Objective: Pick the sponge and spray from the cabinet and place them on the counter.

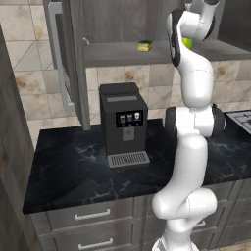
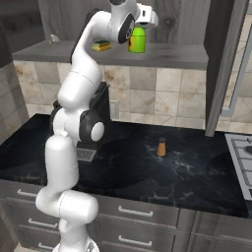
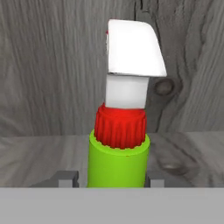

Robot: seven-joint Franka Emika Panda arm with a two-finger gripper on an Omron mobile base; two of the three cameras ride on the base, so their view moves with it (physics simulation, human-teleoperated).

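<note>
1. While the arm reaches up into the cabinet, the claw sits at the spray, whose green body stands between the two dark finger tips in the hand view, one tip at each side and each close against it.
2. Claw state: wide open, the fingers on either side of the bottle's body just under the red collar. Whether the pads are actually pressing cannot be told, since the contact is hidden low in the hand view.
3. Long axis: the spray stands upright on the cabinet's floor board, the white trigger nozzle on top, so its axis runs vertically and crosses the line between the fingers.
4. Bearing: the bottle lies straight ahead of the claw and centred, with the cabinet's grey back wall behind it; no sideways correction looks needed.
5. In my judgement the coming move turns on drawing the bottle out towards the robot and then lowering it to the surface, which lies well below the cabinet.
6. The sponge lies flat on the same board, near the spray and apart from it.
</note>
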